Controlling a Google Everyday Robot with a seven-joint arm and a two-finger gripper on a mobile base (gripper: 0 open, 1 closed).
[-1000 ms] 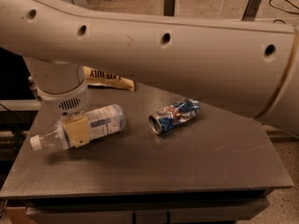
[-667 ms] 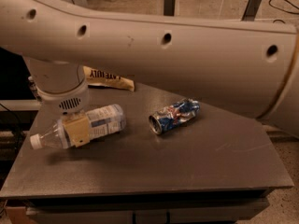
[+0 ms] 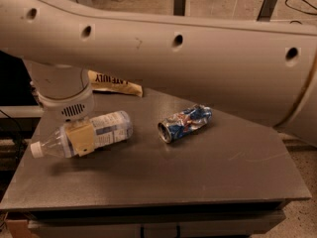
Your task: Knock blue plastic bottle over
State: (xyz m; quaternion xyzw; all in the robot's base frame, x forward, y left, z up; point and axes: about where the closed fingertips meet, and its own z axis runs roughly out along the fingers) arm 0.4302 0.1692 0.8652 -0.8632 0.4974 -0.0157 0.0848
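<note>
- The blue plastic bottle (image 3: 111,129) is lying on its side at the left of the tabletop (image 3: 208,182). Its white cap (image 3: 37,149) is pointing toward the left edge and its base toward the middle.
- The bottle's blue-and-white label is facing the camera, just right of where the tool is crossing it.
- The tool (image 3: 81,139) is sitting over the bottle's middle, directly under the pale round wrist (image 3: 62,90), and a tan part of it is covering the near side of the bottle.
- The far side of the bottle is hidden, so I cannot tell whether the tool is clamped on the bottle or merely lying against it.
- A dark shadow is falling on the tabletop below the bottle and the tool. I cannot tell whether the bottle is resting on the surface or being held just above it.
- Compared with a second ago, the tool is opening but little else is changing: the bottle is keeping the same slant, its cap is staying in nearly the same spot, and the tool is remaining over the same part of it.
- The crushed blue can (image 3: 185,124) is lying on its side near the middle of the tabletop, well apart from the bottle, and is staying where it was before.
- A tan packet with dark lettering (image 3: 114,83) is lying at the back edge, behind the bottle, also unmoved.
- The thick white arm (image 3: 173,38) is stretching across the whole upper part of the view, as in the earlier pictures.
</note>
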